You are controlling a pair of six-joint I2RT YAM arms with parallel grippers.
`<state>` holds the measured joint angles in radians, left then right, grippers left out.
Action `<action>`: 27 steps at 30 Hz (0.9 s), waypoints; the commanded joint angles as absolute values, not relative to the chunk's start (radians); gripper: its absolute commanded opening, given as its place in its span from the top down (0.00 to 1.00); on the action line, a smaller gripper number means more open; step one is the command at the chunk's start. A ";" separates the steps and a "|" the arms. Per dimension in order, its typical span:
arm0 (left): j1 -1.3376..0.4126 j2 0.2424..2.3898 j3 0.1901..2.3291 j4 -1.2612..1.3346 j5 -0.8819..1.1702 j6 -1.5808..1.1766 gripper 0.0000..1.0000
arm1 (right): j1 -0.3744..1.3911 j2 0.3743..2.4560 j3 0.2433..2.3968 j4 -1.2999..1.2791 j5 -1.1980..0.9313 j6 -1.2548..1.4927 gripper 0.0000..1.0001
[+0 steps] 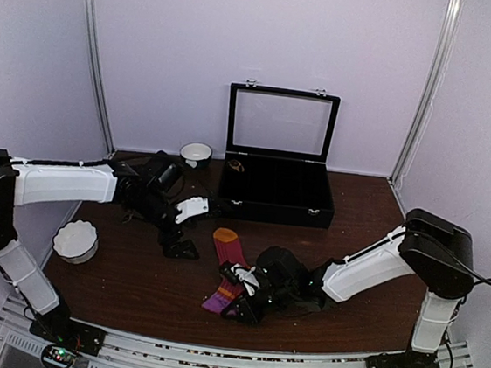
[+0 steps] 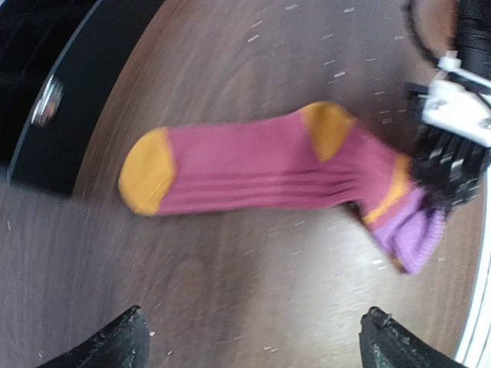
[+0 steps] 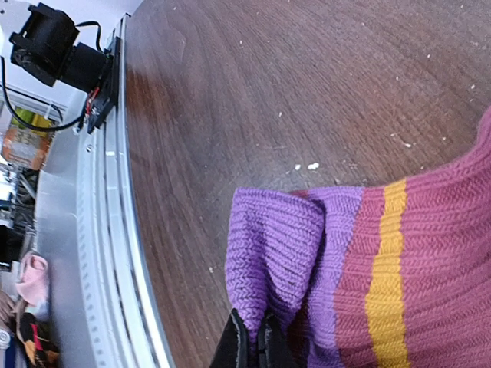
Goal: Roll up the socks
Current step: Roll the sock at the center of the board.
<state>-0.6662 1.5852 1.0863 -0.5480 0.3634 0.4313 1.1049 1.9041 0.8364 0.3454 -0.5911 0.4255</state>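
The magenta-red sock (image 1: 226, 265) lies flat on the table (image 1: 129, 286), centre-near, with its orange toe pointing far and its purple cuff near. The right gripper (image 3: 252, 343) has its fingers pressed together, pinching the cuff edge. The left gripper (image 2: 253, 349) sits left of the sock, fingers spread, holding nothing. The wrist view is blurred, and the left gripper is well above the table.

Dark wood table (image 1: 129, 288) — magenta sock (image 1: 230, 251), open black case (image 1: 275, 201), white bowl (image 1: 75, 241), second bowl (image 1: 196, 153)

Even, soft light; motion blur on left wrist view's sock (image 2: 261, 169).
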 commanded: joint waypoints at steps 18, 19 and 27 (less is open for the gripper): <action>-0.968 1.744 1.053 -0.575 0.520 0.816 0.33 | 1.029 1.974 0.749 0.400 -0.772 0.684 1.00; -0.971 1.756 1.060 -0.569 0.509 0.814 0.34 | 1.027 1.977 0.746 0.404 -0.776 0.686 1.00; -1.019 1.819 1.076 -0.554 0.463 0.811 0.43 | 1.017 1.994 0.747 0.445 -0.796 0.710 1.00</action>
<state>-0.9951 1.7912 1.0565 -0.5617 0.4904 0.7944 1.0279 1.9491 0.7738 0.4969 -0.8036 0.6888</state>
